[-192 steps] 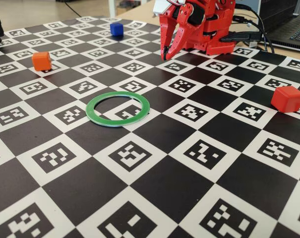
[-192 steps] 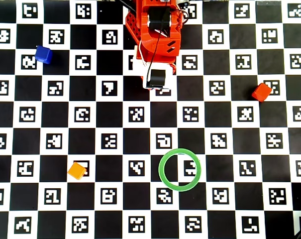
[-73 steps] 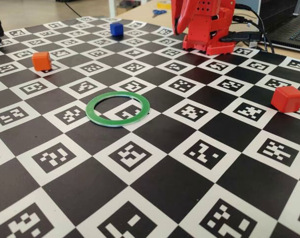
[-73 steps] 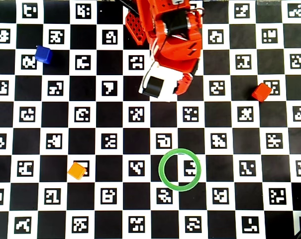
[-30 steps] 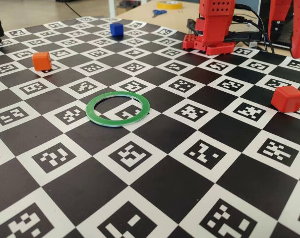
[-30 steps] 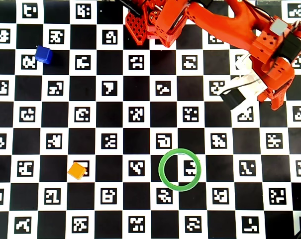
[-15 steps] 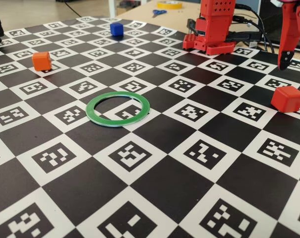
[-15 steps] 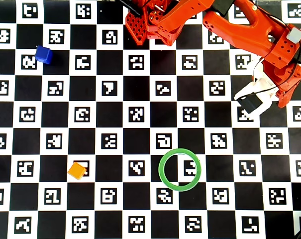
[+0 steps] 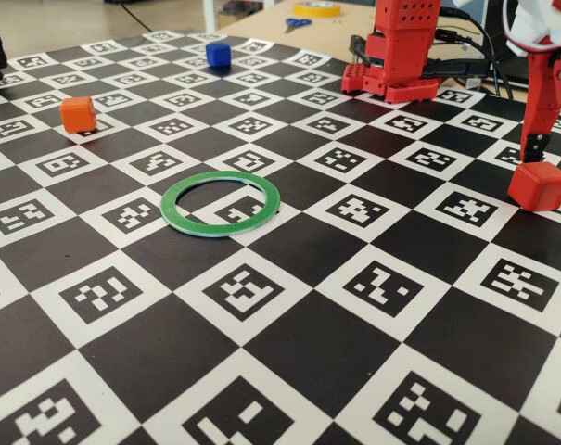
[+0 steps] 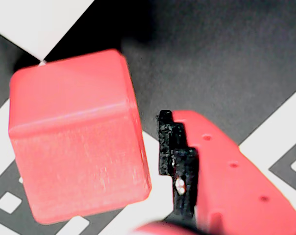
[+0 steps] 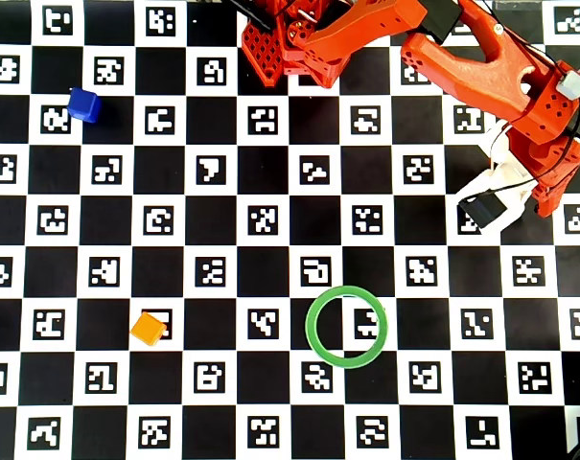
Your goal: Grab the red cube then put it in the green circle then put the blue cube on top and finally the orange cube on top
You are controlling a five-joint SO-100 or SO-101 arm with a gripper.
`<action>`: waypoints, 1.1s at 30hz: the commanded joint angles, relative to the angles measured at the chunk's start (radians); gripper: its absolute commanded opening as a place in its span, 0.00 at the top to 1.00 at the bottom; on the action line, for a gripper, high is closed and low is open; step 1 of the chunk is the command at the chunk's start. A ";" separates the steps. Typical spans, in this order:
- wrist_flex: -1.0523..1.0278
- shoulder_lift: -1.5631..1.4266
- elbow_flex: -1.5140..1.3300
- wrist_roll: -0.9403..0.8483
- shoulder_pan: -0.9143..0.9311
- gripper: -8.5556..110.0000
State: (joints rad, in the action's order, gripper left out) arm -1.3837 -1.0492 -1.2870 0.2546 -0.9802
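Swung from its base to the counter's right edge in the fixed view, the pincer [image 9: 551, 165] now straddles the red cube [image 9: 538, 185], spread, ready to close.

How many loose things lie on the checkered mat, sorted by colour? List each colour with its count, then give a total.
Red: 1, the small matte red plastic cube
Blue: 1, the small deep-blue plastic cube
Orange: 1, the small bright orange plastic cube
Green: 1, the flat thin green ring
Total: 4
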 commanded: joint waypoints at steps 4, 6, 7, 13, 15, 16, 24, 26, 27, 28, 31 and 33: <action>0.040 -0.032 -0.017 0.003 -0.011 0.56; 0.051 -0.029 -0.028 0.003 -0.011 0.56; 0.055 -0.028 -0.031 0.003 -0.011 0.57; 0.057 -0.025 -0.032 0.000 -0.011 0.60; 0.057 -0.025 -0.032 -0.002 -0.012 0.63; 0.057 -0.025 -0.032 -0.003 -0.012 0.65; 0.055 -0.025 -0.032 -0.018 -0.026 0.77; 0.055 -0.025 -0.031 -0.014 -0.028 0.82; 0.055 -0.025 -0.031 -0.012 -0.029 0.83; 0.055 -0.023 -0.029 -0.017 -0.029 0.84; 0.055 -0.020 -0.026 -0.029 -0.029 0.85; 0.055 -0.020 -0.025 -0.034 -0.029 0.85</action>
State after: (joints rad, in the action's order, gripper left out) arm -1.3315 -1.0508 -1.3284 0.2301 -1.0002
